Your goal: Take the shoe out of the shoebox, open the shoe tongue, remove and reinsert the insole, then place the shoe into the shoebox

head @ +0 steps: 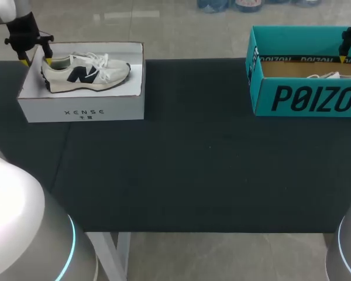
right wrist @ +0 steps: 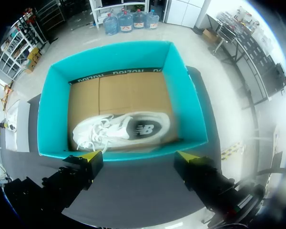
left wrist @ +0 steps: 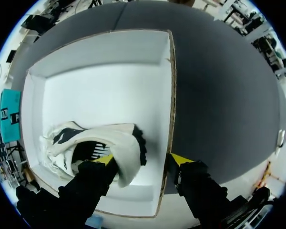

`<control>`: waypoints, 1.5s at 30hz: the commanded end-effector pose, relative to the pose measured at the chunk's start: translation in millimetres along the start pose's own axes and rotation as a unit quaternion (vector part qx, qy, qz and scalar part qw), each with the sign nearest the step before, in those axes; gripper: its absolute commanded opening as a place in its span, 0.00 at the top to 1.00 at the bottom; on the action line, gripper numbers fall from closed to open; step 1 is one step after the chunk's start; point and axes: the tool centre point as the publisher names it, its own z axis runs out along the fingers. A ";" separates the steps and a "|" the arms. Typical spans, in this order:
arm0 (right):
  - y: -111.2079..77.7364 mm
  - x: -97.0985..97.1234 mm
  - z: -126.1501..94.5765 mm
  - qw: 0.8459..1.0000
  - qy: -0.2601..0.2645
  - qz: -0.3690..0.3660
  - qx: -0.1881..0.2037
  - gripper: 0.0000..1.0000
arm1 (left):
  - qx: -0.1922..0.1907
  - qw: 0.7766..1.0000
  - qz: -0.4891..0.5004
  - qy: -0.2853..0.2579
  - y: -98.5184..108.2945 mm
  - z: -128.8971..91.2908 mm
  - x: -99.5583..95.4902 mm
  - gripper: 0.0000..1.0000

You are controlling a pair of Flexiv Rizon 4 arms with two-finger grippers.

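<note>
left gripper (head: 36, 59): closing, fingers spread at heel end of white shoebox (head: 82, 109)
white shoe (head: 85, 72): upright in that box, toe toward table middle
left wrist only: one fingertip (left wrist: 104, 159) was against the heel, the other outside the end wall
right gripper (right wrist: 139, 155): released, over near wall of teal shoebox (right wrist: 45, 119)
right wrist only: second shoe (right wrist: 121, 130) lay inside, insole visible; head view caught just its top edge

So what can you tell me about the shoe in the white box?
The shoe is a white sneaker with a dark side logo, dark heel trim, white laces and a pale sole. It sits upright in the white box, heel toward the left claw. One claw finger is at its heel; the other is outside the box wall.
</note>
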 end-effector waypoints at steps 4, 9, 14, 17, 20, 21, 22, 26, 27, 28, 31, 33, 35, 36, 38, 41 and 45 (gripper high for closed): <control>-0.7 0.0 -0.2 1.000 0.000 0.001 -0.001 0.00 | 0.008 1.000 0.005 0.003 6.0 7.9 -4.4 0.53; -0.7 0.0 -0.2 1.000 0.000 0.001 -0.001 0.00 | 0.012 1.000 0.002 0.009 3.3 5.1 -1.2 0.00; -0.7 0.0 -0.2 1.000 0.000 0.001 -0.001 0.00 | 0.002 1.000 -0.001 0.016 5.1 -5.1 2.7 0.00; -0.7 0.0 -0.2 1.000 0.000 0.001 -0.001 0.00 | -0.005 1.000 0.000 0.019 6.5 -12.1 2.6 0.00; -0.7 0.0 -0.2 1.000 0.000 0.001 -0.001 0.00 | -0.011 1.000 0.005 0.023 7.8 -17.8 -0.3 0.00; -0.7 0.0 -0.2 1.000 0.000 0.001 -0.001 0.00 | -0.012 1.000 0.006 0.023 7.9 -19.0 -2.1 0.00; -0.7 0.0 -0.2 1.000 0.000 0.001 -0.001 0.00 | -0.012 1.000 0.009 0.023 7.9 -19.6 -4.2 0.00; -0.7 0.0 -0.2 1.000 0.000 0.001 -0.001 0.00 | -0.014 1.000 0.015 0.024 7.0 -20.1 -14.1 0.00; -0.7 0.0 -0.2 1.000 0.000 0.001 -0.001 0.00 | -0.014 0.999 0.017 0.023 6.7 -19.7 -16.4 0.00; -0.7 0.0 -0.2 1.000 0.000 0.001 -0.001 0.00 | -0.013 0.999 0.019 0.022 5.9 -19.1 -19.2 0.00; -0.7 0.0 -0.2 1.000 0.000 0.001 -0.001 0.00 | -0.012 0.999 0.025 0.021 2.6 -16.0 -26.7 0.00; -0.7 0.0 -0.2 1.000 0.000 0.001 -0.001 0.00 | -0.011 0.999 0.026 0.020 1.5 -12.2 -29.3 0.00; -0.7 0.0 -0.2 1.000 0.000 0.001 -0.001 0.00 | -0.008 0.999 0.025 0.019 1.3 -8.1 -30.1 0.00; -0.7 0.0 -0.2 1.000 0.000 0.001 -0.001 0.00 | -0.005 1.000 0.023 0.018 1.3 -6.2 -30.3 0.00; -0.7 0.0 -0.2 1.000 0.000 0.001 -0.001 0.00 | -0.005 1.000 0.021 0.017 1.7 -4.4 -30.5 0.00; -0.7 0.0 -0.2 1.000 0.000 0.001 -0.001 0.00 | -0.005 1.000 0.019 0.016 2.1 -1.5 -31.5 0.00; -0.7 0.0 -0.2 1.000 0.000 0.001 -0.001 0.00 | -0.003 1.000 0.014 0.012 1.6 2.0 -32.7 0.00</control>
